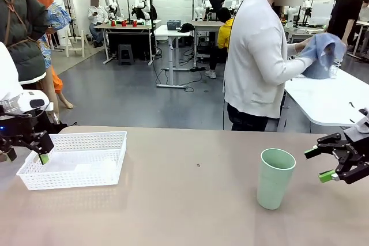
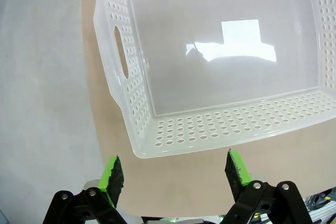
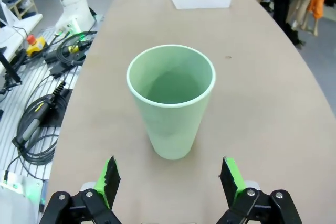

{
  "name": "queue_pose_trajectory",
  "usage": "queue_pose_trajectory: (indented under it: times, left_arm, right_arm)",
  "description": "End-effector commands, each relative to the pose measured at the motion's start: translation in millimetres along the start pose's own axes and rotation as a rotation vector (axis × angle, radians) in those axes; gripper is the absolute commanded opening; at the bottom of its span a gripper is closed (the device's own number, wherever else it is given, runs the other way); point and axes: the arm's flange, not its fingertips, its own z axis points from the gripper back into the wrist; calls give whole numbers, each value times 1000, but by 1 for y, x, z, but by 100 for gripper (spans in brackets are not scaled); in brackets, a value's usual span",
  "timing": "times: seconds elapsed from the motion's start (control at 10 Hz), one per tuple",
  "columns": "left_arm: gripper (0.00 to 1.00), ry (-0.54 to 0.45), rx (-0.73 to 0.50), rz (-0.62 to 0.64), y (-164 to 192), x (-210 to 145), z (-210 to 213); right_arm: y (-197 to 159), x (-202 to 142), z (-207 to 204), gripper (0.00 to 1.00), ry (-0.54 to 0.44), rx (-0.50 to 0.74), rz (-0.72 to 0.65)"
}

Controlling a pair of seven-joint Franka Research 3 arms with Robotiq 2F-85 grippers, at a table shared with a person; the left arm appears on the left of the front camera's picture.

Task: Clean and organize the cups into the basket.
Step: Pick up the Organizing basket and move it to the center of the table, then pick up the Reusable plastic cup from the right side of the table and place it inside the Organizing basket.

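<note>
A pale mint green cup [image 1: 275, 178] stands upright on the tan table, right of centre; in the right wrist view the cup [image 3: 171, 100] is dead ahead of the fingers, mouth up and empty. My right gripper [image 1: 320, 165] is open just right of it, not touching; the same right gripper [image 3: 169, 179] frames the cup's base. The white lattice basket [image 1: 78, 159] lies empty at the left; its near rim [image 2: 226, 129] is just ahead of my open left gripper [image 2: 176, 171]. My left gripper [image 1: 40, 155] hangs over the basket's left end.
A person in a white top [image 1: 259, 61] stands past the table's far edge, wiping something with a blue cloth [image 1: 324, 55]. A white table [image 1: 328, 99] stands behind at the right. Cables and an arm base [image 3: 63, 9] lie off the table's side in the right wrist view.
</note>
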Motion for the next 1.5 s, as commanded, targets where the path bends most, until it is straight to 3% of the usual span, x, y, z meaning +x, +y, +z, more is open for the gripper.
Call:
queue_pose_trajectory:
  times: [0.0, 0.4, 1.4]
  left_arm:
    - [100, -42, 14, 40, 15, -4, 0]
    - [100, -85, -19, 137, 43, -7, 0]
    - [100, -60, -49, 103, 38, -3, -18]
  right_arm:
    - [-15, -15, -18, 100, -86, 33, 49]
    - [-31, -35, -43, 100, -252, 166, 15]
    - [-56, -27, -105, 100, -249, 291, 65]
